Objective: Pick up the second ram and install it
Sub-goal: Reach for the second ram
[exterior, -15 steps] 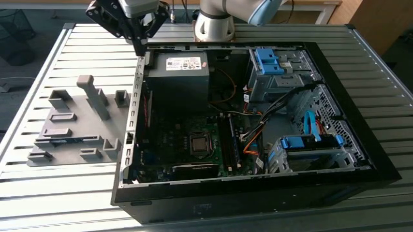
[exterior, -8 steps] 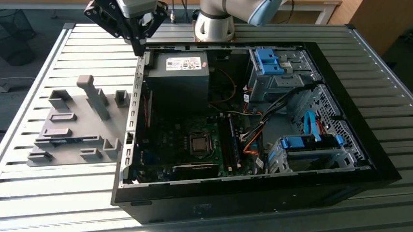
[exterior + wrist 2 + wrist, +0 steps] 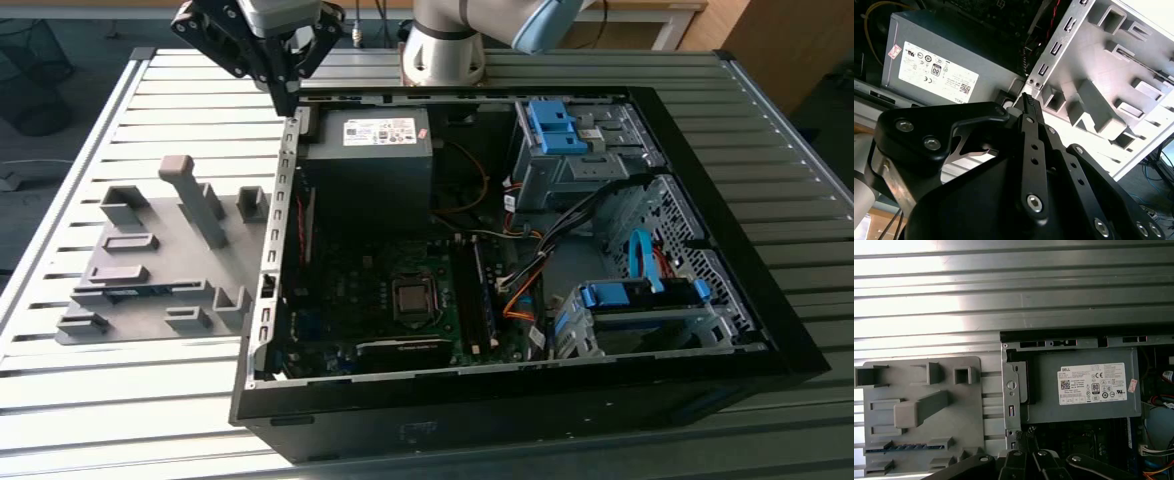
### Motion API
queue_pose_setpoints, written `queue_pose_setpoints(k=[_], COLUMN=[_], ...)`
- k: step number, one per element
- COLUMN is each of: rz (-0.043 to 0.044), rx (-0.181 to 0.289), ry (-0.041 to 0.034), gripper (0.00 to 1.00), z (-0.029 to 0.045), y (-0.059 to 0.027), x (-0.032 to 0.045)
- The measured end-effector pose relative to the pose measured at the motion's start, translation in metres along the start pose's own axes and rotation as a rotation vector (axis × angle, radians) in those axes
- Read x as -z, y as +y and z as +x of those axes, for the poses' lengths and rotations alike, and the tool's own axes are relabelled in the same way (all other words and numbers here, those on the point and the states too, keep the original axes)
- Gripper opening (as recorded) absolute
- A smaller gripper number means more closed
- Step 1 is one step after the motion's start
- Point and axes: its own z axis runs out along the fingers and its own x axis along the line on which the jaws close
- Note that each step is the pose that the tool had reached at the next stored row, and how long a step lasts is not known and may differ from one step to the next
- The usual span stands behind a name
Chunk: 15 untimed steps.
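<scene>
Pincer: I am seeing the pincer (image 3: 286, 104) hanging over the far end of the computer case's left wall (image 3: 274, 250), just beside the power supply (image 3: 367, 150). Its fingers are together, with nothing between them.
Second ram: the second ram (image 3: 901, 446) is sitting on edge in a slot on the near side of the grey holder plate (image 3: 154, 228). The plate is lying on the worktop (image 3: 80, 400), on the exterior view's left of the case and well apart from the pincer.
Step in hand: I am judging this as the reach toward the stick, with no grasp made yet.
Doing it well: I am thinking the fingers should be parting before the descent. They should be closing on the stick's flat faces near mid-length and lifting it straight, so it is not binding in the slot.
In the way: the tall post (image 3: 200, 205) and raised blocks of the plate are standing between the pincer and the slot. The case wall is running close beside the path.
Around: a darker stick (image 3: 477, 295) appears to be sitting in the motherboard, and blue drive clips (image 3: 554, 125) are sitting far right.
</scene>
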Motion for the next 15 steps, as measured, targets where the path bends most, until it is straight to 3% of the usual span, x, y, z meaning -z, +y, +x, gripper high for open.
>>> queue_pose_setpoints(k=[15], rz=[0.0000], rx=[0.000], ry=[0.0000], gripper=[0.11], z=[0.0058], y=[-0.0004], x=[0.0001])
